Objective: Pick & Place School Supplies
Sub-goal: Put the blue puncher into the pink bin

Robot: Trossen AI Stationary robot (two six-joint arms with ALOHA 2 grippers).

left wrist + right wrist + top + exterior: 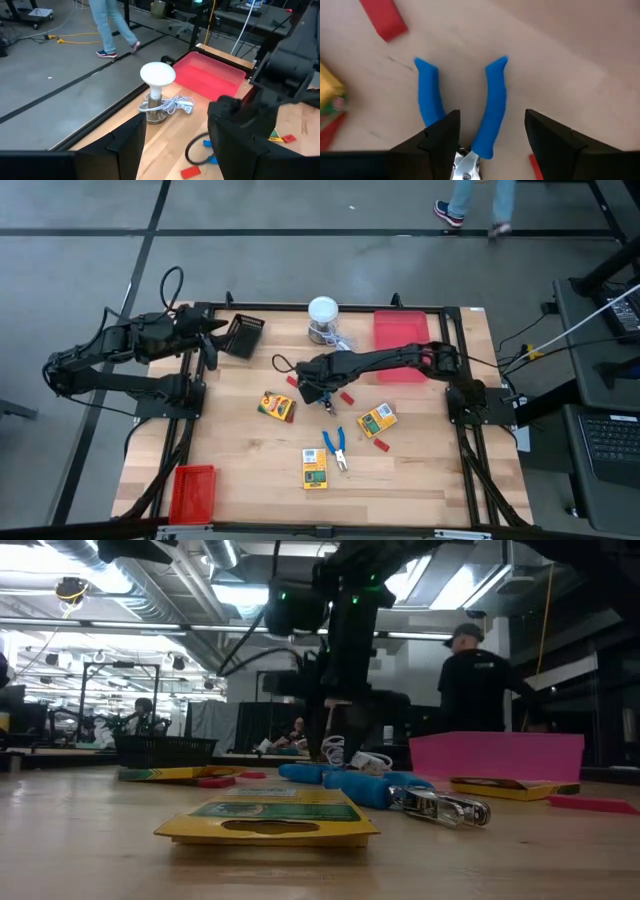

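Reaching over mid-table, the right pincer hangs open astride blue-handled pliers.

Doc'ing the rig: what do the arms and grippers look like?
Both arms are dark, near black, jointed links with black cables looping off them. The left gripper and right gripper each have two broad, flat, matte-black fingers. Green indicator lights glow on the arm in the low view.

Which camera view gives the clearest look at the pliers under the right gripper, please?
The right wrist view: both blue handles of the pliers fill it. The high view leaves them mostly hidden beneath the right gripper; elsewhere I can pick out only bits of them.
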